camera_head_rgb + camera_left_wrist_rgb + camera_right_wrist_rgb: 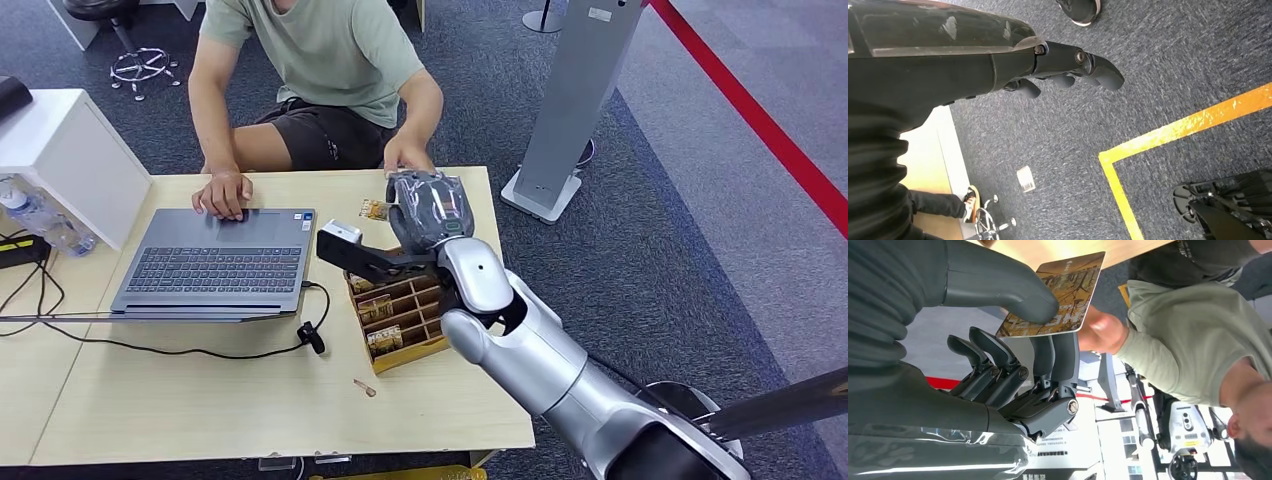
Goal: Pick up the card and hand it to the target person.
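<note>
We see a wooden card box with slotted rows near the right edge of the worktop, and several patterned cards stand in its slots. Our right hand is raised over the far right part of the worktop, above and beyond the box, and it pinches the card between the thick thumb and the darker fingers, with the remaining fingers curled below; in the head view the card pokes out just left of the hand. The person's hand sits at the far edge of the worktop, just beyond our right hand, and in the right wrist view it lies close to the card's far end. The person's other hand rests on the laptop, which fills the middle left of the worktop, with a black cable looping along its near side. Bare worktop lies along the near edge. Our left hand hangs over the blue carpet, fingers loosely curled and holding nothing.
</note>
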You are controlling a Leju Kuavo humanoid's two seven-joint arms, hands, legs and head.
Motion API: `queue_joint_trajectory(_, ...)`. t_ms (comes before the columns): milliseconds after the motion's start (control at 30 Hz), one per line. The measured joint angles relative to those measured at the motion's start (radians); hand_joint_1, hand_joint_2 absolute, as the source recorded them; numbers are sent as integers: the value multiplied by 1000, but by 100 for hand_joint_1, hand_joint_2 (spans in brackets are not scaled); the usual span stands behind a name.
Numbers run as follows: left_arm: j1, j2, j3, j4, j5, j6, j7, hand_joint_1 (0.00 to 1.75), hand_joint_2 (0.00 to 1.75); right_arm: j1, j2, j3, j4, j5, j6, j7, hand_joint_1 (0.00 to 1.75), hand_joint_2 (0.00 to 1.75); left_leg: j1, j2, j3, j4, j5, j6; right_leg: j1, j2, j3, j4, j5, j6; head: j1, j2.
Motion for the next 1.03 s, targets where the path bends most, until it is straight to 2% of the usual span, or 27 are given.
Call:
queue_joint_trajectory(400,2,-2,-1,0,13,11,-11,0,175,-92,110,23,234,18,-128,-47,169,175,0,0,0,0,0,0,0,0,0,0,0,0,1,0)
queue_joint_trajectory(533,6,-3,-1,0,20,5,-13,0,175,-105,131,29,281,24,-144,-48,0,175,0,0,0,0,0,0,0,0,0,0,0,0,0,0)
queue_joint_trajectory(700,13,-3,-1,0,22,-12,-14,0,175,-113,143,35,317,27,-147,-47,0,175,0,0,0,0,0,0,0,0,0,0,0,0,1,0)
queue_joint_trajectory(1033,15,-3,-1,0,30,15,-19,0,175,-113,144,45,348,10,-156,-46,0,175,0,0,0,0,0,0,0,0,-1,0,0,0,0,0)
